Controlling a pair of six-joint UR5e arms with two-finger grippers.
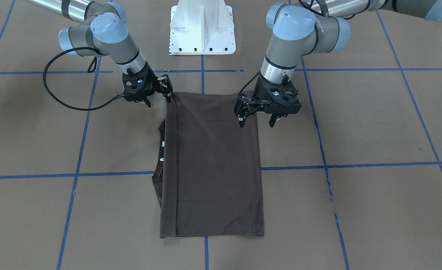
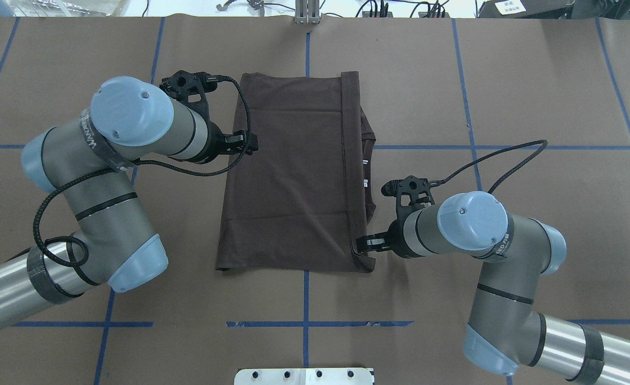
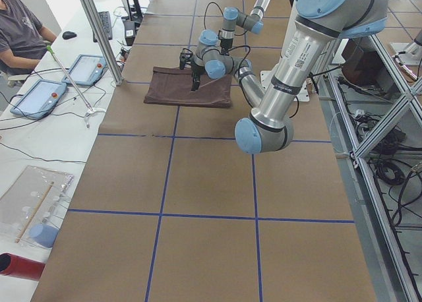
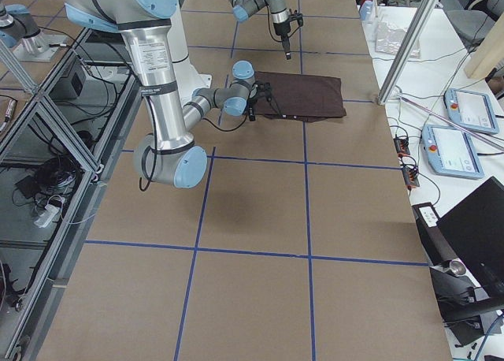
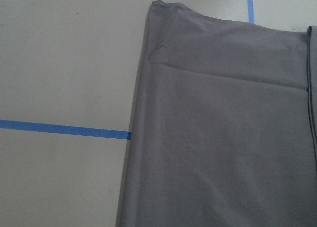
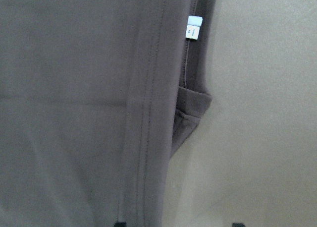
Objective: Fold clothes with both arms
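Now the dark brown T-shirt (image 1: 213,161) lies flat on the counter (image 1: 356,123). It is folded into a long rectangle between the two arms and lies across the blue tape lines (image 1: 356,165). A hemmed fold runs the full length of its edge on the robot's right. Just beside that fold, the collar (image 2: 367,133) and the white labels (image 1: 163,143) peek out. The left pincer (image 1: 256,123) hangs raised over the shirt's edge on the robot's left, its fingers spread apart and holding nothing. The right pincer (image 1: 157,101) sits low at the base-side corner on the robot's right. Its fingers are likewise parted, one tip over the hem and the other over bare counter.
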